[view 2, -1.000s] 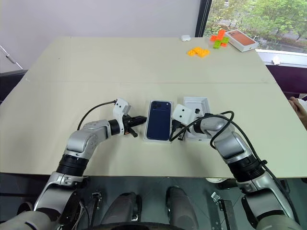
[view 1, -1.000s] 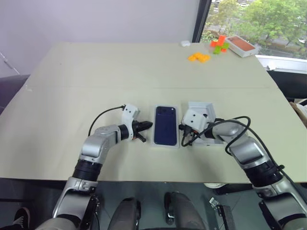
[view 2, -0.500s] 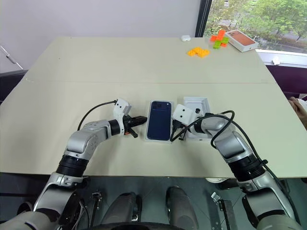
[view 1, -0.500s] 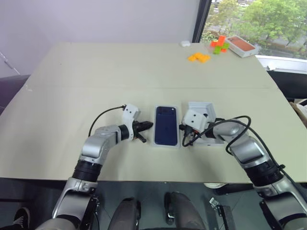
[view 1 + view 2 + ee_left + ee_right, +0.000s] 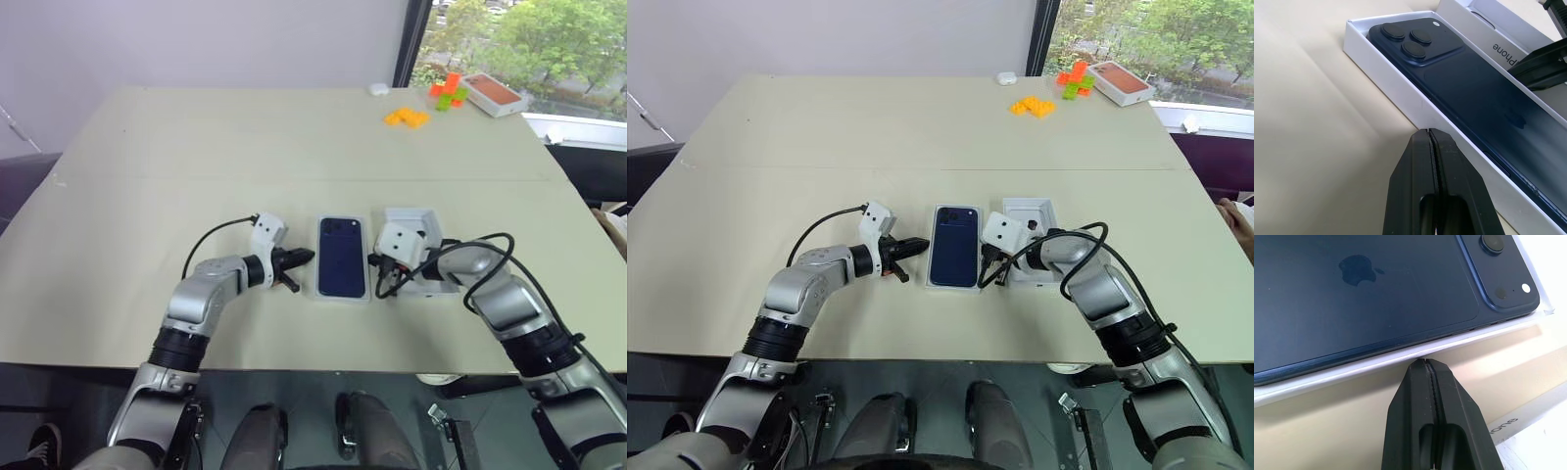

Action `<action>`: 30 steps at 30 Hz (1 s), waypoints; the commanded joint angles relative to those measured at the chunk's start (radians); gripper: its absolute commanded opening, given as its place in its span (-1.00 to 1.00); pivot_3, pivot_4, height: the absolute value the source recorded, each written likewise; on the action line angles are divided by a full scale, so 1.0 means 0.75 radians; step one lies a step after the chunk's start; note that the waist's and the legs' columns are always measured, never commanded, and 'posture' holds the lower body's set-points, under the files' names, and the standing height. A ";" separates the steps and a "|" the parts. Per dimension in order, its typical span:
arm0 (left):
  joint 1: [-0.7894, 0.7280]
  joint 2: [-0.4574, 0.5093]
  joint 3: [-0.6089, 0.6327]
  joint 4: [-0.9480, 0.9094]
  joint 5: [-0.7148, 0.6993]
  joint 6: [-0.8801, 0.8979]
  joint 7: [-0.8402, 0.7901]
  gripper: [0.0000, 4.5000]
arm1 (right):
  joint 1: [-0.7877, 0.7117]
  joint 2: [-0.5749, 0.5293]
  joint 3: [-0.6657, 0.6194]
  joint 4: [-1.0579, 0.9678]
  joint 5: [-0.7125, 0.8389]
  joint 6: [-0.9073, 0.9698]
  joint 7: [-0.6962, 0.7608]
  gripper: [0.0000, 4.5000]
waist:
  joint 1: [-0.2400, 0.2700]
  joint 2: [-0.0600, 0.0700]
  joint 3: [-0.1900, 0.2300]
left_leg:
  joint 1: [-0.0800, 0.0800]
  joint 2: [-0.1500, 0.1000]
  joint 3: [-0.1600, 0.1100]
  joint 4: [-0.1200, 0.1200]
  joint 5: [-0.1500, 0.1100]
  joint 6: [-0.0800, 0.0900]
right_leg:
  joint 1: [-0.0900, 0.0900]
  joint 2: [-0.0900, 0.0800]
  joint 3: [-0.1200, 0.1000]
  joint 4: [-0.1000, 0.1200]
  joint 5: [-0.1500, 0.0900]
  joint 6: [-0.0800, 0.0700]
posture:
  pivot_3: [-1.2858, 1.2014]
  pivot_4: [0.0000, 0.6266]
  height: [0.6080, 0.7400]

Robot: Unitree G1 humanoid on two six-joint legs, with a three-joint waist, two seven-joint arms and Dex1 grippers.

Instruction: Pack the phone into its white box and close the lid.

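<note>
Phone (image 5: 341, 258): lies back-up inside the box, camera cluster at the far end, seemingly seated flat and low enough for a lid to slide over.
Box (image 5: 1400, 90): sits on the table (image 5: 196, 166) between the two claws, long sides facing them; judging by that, they are squaring or steadying it from both sides.
Left claw (image 5: 299, 258): fingers pressed together, holding nothing, tip at the box's left wall. Closed, it works as a blunt pusher, not a grabber.
Right claw (image 5: 986, 262): also closed and empty, tip at the box's right wall, in the gap between box and lid.
Lid (image 5: 416, 227): rests open side up just right of the box, partly behind the right wrist; kept close, probably so the reach to it is short.
Stage: phone packed, lid not yet on.
Next need: a claw has to open, take the lid, turn it over and lower it squarely onto the box.
Risk: a sideways nudge could skew the box.
Far corner: orange-topped box (image 5: 495, 92) and bright blocks (image 5: 406, 117), well away.
</note>
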 commanded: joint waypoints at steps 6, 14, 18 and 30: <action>-0.031 0.023 0.083 -0.044 -0.007 -0.162 0.006 -0.97 | -0.042 -0.018 -0.064 -0.057 0.082 0.052 0.071 -1.00 | -0.002 0.000 0.000 | 0.000 0.000 0.000 0.000 0.000 0.000 | 0.000 0.000 0.000 0.000 0.000 0.000 | 0.03 -0.52 1.00; -0.093 0.102 0.203 -0.035 -0.107 -0.144 -0.086 -0.75 | -0.172 -0.043 -0.124 -0.005 0.102 0.053 0.078 -1.00 | -0.006 0.000 0.000 | 0.000 0.000 0.000 0.000 0.000 0.000 | -0.001 0.000 0.000 0.001 0.000 0.000 | 0.03 -0.52 1.00; -0.046 0.195 0.224 -0.080 -0.133 -0.159 -0.158 0.04 | -0.186 -0.008 -0.203 -0.022 0.193 0.272 0.049 -0.60 | -0.005 0.000 0.000 | -0.001 0.001 0.000 -0.001 0.000 0.000 | -0.001 0.000 0.000 0.000 0.000 0.000 | 0.03 -0.52 1.00; 0.121 0.392 0.348 -0.171 -0.288 -0.186 -0.393 1.00 | -0.159 0.160 -0.329 -0.300 0.252 0.884 -0.384 0.96 | -0.001 0.000 0.000 | -0.002 0.000 0.000 -0.001 0.000 0.000 | -0.003 -0.001 0.000 0.000 0.000 0.000 | 0.03 -0.52 1.00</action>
